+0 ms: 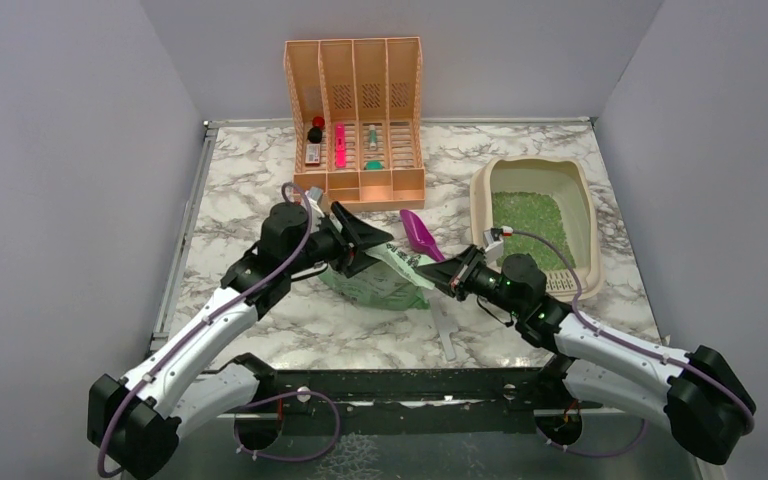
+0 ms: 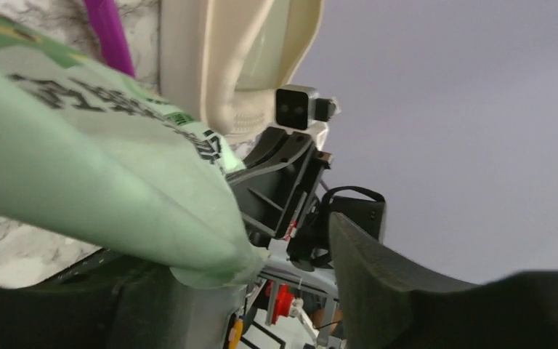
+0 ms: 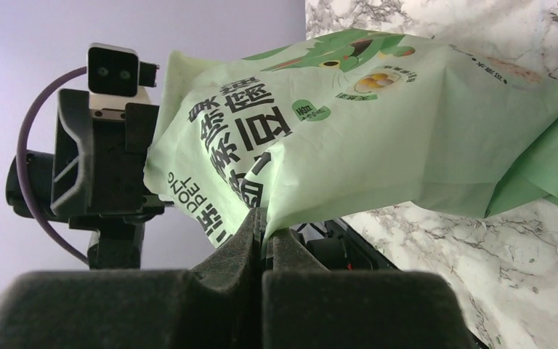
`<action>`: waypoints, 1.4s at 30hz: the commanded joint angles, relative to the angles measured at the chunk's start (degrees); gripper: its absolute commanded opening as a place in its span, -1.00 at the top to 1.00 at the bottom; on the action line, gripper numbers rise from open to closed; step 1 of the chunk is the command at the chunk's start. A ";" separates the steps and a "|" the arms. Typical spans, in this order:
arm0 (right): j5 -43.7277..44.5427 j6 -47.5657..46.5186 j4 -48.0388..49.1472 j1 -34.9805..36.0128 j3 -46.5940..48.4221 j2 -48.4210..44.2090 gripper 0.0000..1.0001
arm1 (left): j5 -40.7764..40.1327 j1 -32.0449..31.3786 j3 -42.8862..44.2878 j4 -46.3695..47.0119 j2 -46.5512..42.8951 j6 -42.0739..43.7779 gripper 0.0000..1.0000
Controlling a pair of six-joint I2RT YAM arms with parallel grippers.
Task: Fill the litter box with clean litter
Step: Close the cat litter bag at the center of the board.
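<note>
1. You have one beige, rounded-rectangular plastic litter box, at two o'clock.
2. One grainy layer of clean green litter granules lies in it.
3. One pale green printed plastic bag.
4. One purple plastic scoop.
5. One peach slatted file organizer with four compartments, at twelve o'clock.
6. Two black grippers: left gripper, right gripper.

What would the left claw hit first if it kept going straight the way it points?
Probably the green bag, whose corner lies between the left claw's open fingers; just beyond is the right claw, pinching that bag.
</note>
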 commanded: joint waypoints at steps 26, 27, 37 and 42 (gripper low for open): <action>9.98 -25.88 -23.92 0.35 10.70 -14.73 -0.19 | -14.51 -5.02 -9.44 26.13 -6.95 15.97 1.00; 11.62 -29.72 -26.01 0.45 11.61 -16.63 -0.22 | -14.47 -4.96 -9.07 26.30 -6.84 16.52 1.00; -4.75 -64.01 -27.79 0.39 23.92 -5.32 -0.62 | -11.72 -4.94 -9.17 33.08 -5.41 16.67 1.00; -17.89 -68.92 -32.44 0.48 34.51 11.74 -0.57 | -10.37 -4.94 -12.21 39.03 -5.55 19.09 1.00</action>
